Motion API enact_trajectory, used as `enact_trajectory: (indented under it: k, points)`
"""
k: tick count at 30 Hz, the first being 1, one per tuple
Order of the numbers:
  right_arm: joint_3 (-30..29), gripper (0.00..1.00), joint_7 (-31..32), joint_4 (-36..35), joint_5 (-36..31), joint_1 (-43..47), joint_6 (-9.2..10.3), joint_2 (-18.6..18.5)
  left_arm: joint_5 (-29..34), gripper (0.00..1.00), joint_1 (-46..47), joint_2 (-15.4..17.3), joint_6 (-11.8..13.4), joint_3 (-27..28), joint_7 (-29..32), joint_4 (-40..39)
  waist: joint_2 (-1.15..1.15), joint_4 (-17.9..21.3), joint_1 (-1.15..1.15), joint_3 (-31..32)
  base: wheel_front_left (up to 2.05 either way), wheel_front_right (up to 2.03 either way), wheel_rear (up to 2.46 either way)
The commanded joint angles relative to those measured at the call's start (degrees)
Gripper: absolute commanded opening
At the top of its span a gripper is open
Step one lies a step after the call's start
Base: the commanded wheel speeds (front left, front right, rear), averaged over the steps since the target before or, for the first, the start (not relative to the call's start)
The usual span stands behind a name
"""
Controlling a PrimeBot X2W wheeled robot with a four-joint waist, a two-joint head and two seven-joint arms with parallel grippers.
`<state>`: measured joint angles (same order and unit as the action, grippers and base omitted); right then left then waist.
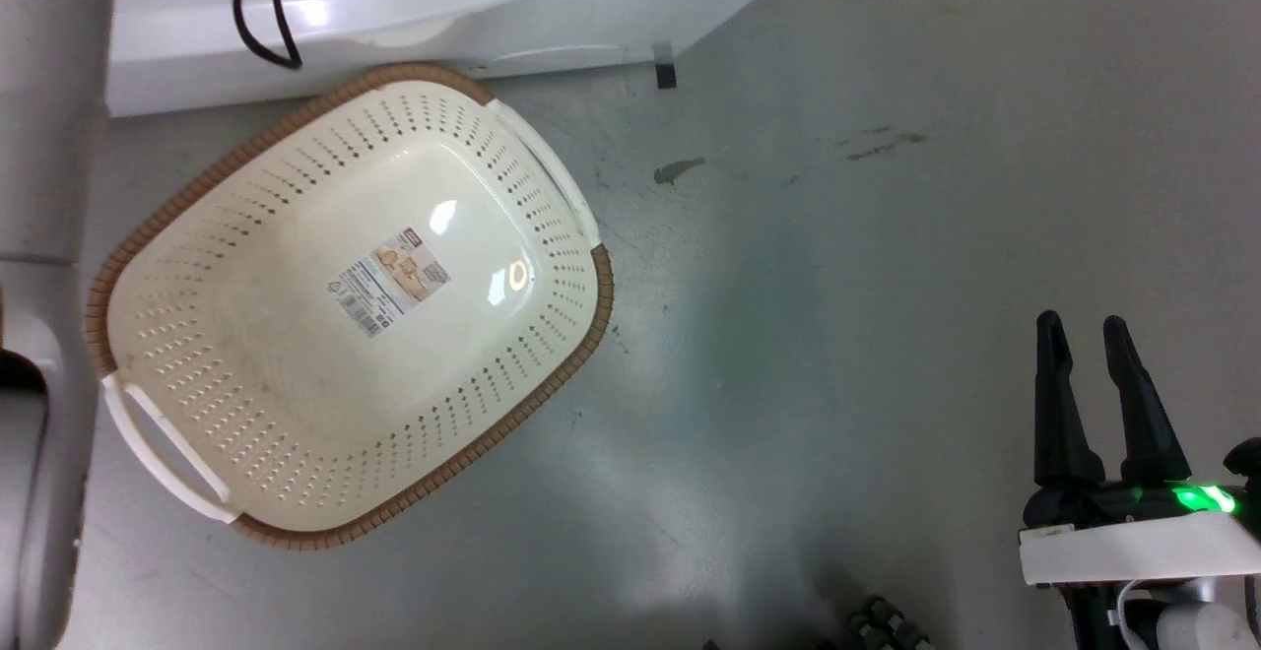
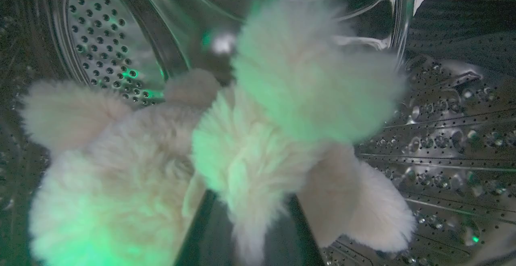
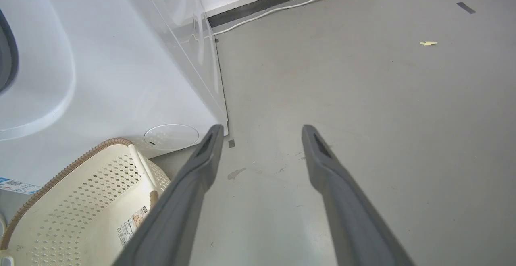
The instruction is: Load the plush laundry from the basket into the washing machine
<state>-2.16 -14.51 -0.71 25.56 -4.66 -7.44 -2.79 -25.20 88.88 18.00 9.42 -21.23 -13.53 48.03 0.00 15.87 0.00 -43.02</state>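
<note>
Plush (image 2: 258, 137) sprawls 8-to-2 o'clock in the drum (image 2: 105, 36), draped over the left claw (image 2: 250, 225) — grip buried in fur, cannot tell — the right claw (image 1: 1082, 325) gaping empty at the basket's (image 1: 601, 286) 4 o'clock.

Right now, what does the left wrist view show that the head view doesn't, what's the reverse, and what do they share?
Left wrist view: the plush laundry lying inside the steel perforated drum. Head view: the basket on the grey floor, holding nothing but its bottom label, and the right gripper, fingers apart and holding nothing. Shared: the washing machine, seen as drum interior in one and white front in the other.
</note>
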Motion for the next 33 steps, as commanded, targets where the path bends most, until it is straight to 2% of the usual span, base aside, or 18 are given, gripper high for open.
enact_trajectory:
  k: [1,7,8,9,10,12,22,33]
  points:
    - [0.1,1.0,-0.5,-0.4,0.3,-0.5,-0.05,-0.1,0.4,0.0,1.6,0.5,0.0,0.0,-0.1,-0.1,0.0,0.5,0.0,-0.9,0.0,0.0,0.0]
    - [0.1,1.0,-0.5,-1.3,0.5,-0.3,-0.05,-0.1,0.1,0.0,2.9,0.4,0.5,-0.1,1.1,0.8,0.0,0.8,0.0,-2.2,0.0,0.0,0.0]
    - [0.1,1.0,-0.5,-1.5,0.5,-0.3,-0.05,-0.1,0.1,0.34,3.2,0.4,0.5,-0.2,1.1,1.1,0.0,0.9,0.0,-2.6,0.0,0.0,0.0]
    - [0.1,1.0,-0.5,-1.5,0.5,-0.3,-0.05,-0.1,0.1,0.34,3.2,0.4,0.5,-0.2,1.1,1.1,0.0,0.9,0.0,-2.6,0.0,0.0,0.0]
    - [0.0,1.0,-0.5,-1.7,0.5,-0.4,-0.05,-0.1,-0.1,0.96,3.2,0.3,0.6,-0.2,1.0,1.4,0.0,0.9,0.0,-2.9,0.0,0.0,0.0]
    - [-0.1,1.0,-0.5,-1.7,0.5,-0.5,-0.05,-0.1,-0.4,1.0,3.1,0.2,0.5,-0.2,1.0,1.8,0.0,0.8,0.0,-3.0,0.0,0.0,0.0]
    - [-0.8,1.0,-0.5,-2.0,-0.1,-0.6,-0.05,-0.1,-0.9,1.0,3.5,-0.3,-0.1,-0.6,0.4,2.9,0.0,0.0,0.0,-3.0,0.0,0.0,0.0]
    - [-2.0,1.0,-0.5,-2.8,-1.8,-2.3,-0.05,-0.1,-1.0,1.0,0.5,-1.6,-1.0,-1.0,-1.2,1.7,0.0,-3.5,0.0,-0.9,0.0,0.0,0.0]
